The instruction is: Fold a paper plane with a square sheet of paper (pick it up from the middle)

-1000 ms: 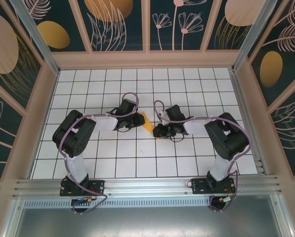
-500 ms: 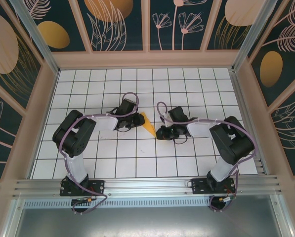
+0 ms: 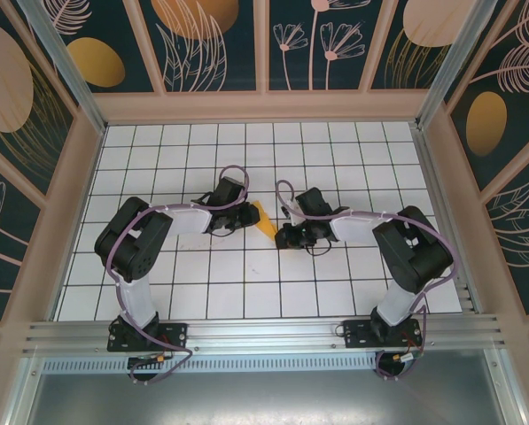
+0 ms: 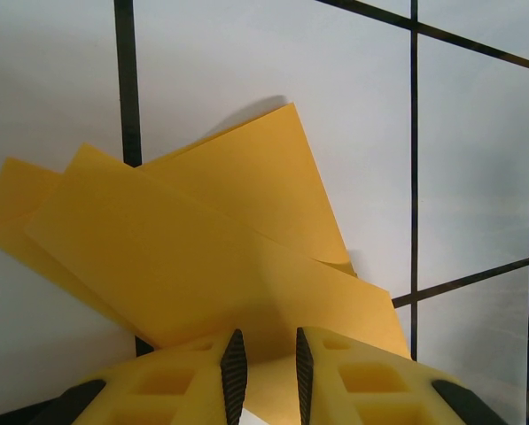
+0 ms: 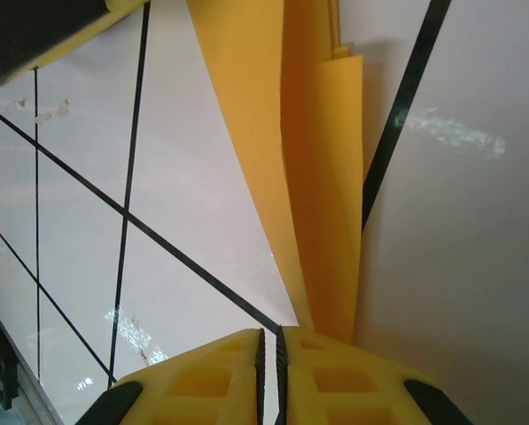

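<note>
Paper plane (image 3: 263,219), frame centre: judged light, limp, tear-prone. Left end effector (image 4: 265,367) pinches it; right end effector (image 5: 269,350) is at its tip, not yet holding it. Hold layered folds, not single plies.

White tabletop with black grid lines (image 3: 335,159) lies beneath left gripper (image 3: 246,218) and right gripper (image 3: 283,237). Beyond and flanking them are dark teal wall panels with peach leaf prints (image 3: 229,44) in a pale wooden frame (image 3: 264,106). A ribbed aluminium rail (image 3: 264,332) runs behind them. Light even, faint glare.
</note>
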Available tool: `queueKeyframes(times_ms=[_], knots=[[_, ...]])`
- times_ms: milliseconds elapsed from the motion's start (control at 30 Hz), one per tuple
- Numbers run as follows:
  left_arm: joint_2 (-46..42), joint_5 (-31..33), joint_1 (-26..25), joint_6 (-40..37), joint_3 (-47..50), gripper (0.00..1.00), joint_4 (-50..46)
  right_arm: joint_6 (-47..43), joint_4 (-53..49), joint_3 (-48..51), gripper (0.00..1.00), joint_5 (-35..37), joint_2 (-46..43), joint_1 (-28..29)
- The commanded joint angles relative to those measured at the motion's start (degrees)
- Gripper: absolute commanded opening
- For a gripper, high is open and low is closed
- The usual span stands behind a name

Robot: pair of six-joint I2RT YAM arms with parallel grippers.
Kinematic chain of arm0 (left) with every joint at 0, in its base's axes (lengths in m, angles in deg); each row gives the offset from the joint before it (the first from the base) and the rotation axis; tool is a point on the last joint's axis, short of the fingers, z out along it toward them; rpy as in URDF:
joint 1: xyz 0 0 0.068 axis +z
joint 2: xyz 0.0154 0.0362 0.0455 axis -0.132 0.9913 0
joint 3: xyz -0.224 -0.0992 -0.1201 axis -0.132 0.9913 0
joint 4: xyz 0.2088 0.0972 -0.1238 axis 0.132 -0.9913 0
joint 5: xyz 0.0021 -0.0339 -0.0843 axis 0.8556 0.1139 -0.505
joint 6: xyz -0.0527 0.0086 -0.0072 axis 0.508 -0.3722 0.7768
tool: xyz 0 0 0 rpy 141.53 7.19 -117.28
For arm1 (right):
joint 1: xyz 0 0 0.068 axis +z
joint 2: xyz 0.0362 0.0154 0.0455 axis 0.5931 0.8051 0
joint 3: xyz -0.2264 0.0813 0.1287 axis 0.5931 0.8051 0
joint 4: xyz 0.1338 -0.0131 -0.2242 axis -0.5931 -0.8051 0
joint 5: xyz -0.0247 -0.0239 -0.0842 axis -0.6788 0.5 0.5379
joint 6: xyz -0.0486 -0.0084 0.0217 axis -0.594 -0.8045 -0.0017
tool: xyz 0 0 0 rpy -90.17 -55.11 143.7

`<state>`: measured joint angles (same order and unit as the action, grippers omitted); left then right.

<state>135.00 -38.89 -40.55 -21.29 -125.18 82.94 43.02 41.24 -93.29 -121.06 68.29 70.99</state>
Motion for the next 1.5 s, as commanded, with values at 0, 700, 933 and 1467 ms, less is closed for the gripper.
queueKeyframes(times_ms=[0,700,933,1467], knots=[[5.08,5.03,0.37,-1.47,0.78,0.28,-2.86,-0.45,-2.73,0.84,0.16,1.44,0.74,-0.15],[5.33,5.54,0.36,-1.91,0.23,0.28,-3.56,-0.95,-5.58,6.39,0.16,2.61,-6.35,-2.89],[5.35,5.04,0.36,-1.74,-0.1,0.28,-3.47,1.34,-1.8,0.4,0.19,4.13,-9.69,-1.38],[3.72,4.15,0.36,-1.48,-0.4,0.28,-4.0,4.06,4.99,-9.14,0.15,3.81,8.3,0.43]])
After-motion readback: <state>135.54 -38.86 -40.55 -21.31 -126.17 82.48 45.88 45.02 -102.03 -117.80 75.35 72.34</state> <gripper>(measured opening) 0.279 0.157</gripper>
